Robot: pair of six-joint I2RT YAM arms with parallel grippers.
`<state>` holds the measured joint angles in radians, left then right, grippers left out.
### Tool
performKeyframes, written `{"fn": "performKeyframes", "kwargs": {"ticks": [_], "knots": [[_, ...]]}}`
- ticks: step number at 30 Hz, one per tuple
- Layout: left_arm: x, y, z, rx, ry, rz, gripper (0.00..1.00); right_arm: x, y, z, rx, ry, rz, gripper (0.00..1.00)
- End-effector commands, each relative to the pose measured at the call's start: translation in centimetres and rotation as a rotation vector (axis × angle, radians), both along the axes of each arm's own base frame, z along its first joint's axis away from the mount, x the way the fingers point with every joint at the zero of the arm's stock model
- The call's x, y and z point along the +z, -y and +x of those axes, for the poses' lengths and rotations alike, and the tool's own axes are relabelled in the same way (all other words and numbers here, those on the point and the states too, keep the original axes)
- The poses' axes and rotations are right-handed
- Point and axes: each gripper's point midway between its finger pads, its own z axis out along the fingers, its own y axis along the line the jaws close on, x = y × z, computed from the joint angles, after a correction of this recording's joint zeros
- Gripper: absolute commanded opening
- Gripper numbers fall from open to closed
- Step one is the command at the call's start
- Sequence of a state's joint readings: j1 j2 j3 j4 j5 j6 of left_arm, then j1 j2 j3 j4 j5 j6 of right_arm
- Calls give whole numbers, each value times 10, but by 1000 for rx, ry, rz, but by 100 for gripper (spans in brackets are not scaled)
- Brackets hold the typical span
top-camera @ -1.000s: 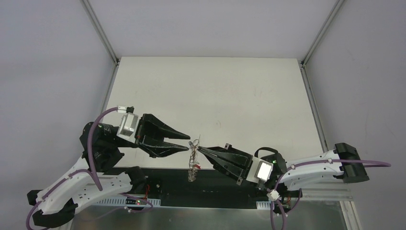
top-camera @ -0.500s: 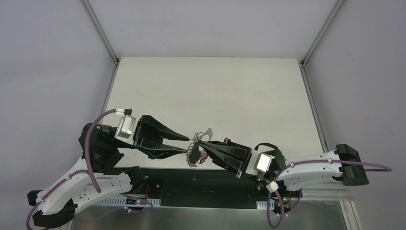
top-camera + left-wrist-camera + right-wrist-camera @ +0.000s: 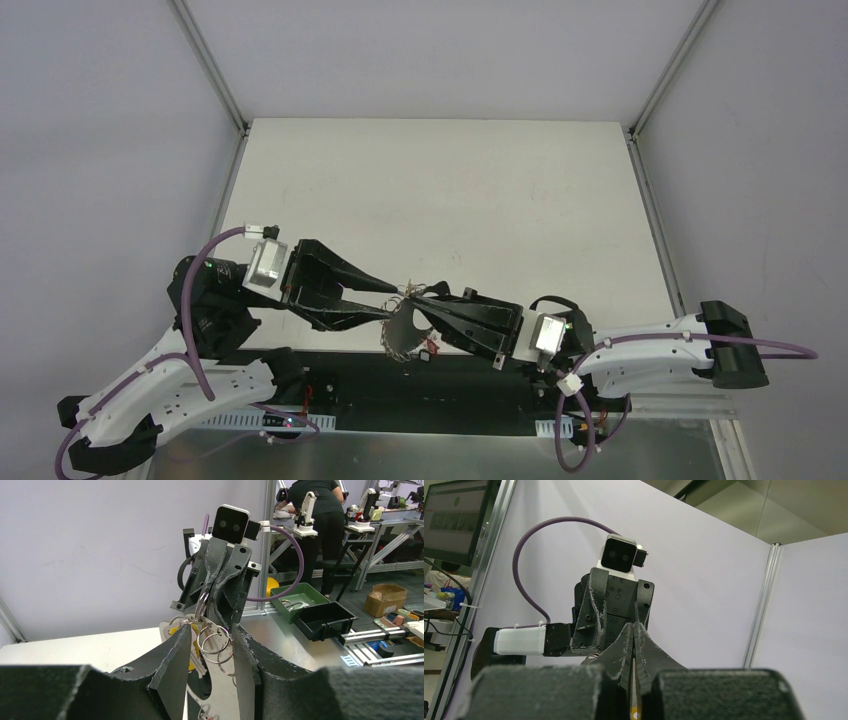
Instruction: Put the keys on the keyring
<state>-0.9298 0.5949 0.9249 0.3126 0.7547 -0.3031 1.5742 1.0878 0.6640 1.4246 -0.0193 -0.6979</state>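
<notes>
The keyring (image 3: pixel 405 337) is a flat metal plate with silver loops along its edge, hanging over the table's near edge between the two arms. My right gripper (image 3: pixel 413 296) is shut on its top loop. In the left wrist view the right gripper (image 3: pixel 209 591) pinches a thin silver loop, and the rings (image 3: pixel 214 639) hang between my left fingertips (image 3: pixel 184 632). A yellow-headed key (image 3: pixel 172 630) sits behind the left finger. My left gripper (image 3: pixel 392 303) is open around the rings. In the right wrist view my right gripper (image 3: pixel 634 630) clamps a thin metal edge with yellow below it.
The white table (image 3: pixel 440 200) stretches away behind the grippers, edged by aluminium posts (image 3: pixel 210 65). A black strip (image 3: pixel 440 385) runs along the near edge under the keyring. The left arm's wrist camera (image 3: pixel 619 553) faces the right wrist view.
My right gripper has barely moved, still holding the keyring beside the left gripper. The rings now hang between the open left fingers. The left arm has shifted slightly.
</notes>
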Motion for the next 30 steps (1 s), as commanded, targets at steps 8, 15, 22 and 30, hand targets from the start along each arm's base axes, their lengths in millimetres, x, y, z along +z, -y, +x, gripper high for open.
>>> {"fn": "performKeyframes", "kwargs": {"ticks": [8, 15, 22, 30], "knots": [[8, -11, -9, 2, 41, -31, 35, 36, 29, -3, 24, 5, 148, 0], [10, -15, -10, 15, 55, -39, 36, 35, 29, -5, 37, 4, 146, 0], [14, -11, -7, 17, 69, -39, 36, 35, 26, -7, 61, 1, 142, 0], [16, -7, -5, 12, 76, -42, 37, 34, 22, -9, 71, 3, 136, 0]]}}
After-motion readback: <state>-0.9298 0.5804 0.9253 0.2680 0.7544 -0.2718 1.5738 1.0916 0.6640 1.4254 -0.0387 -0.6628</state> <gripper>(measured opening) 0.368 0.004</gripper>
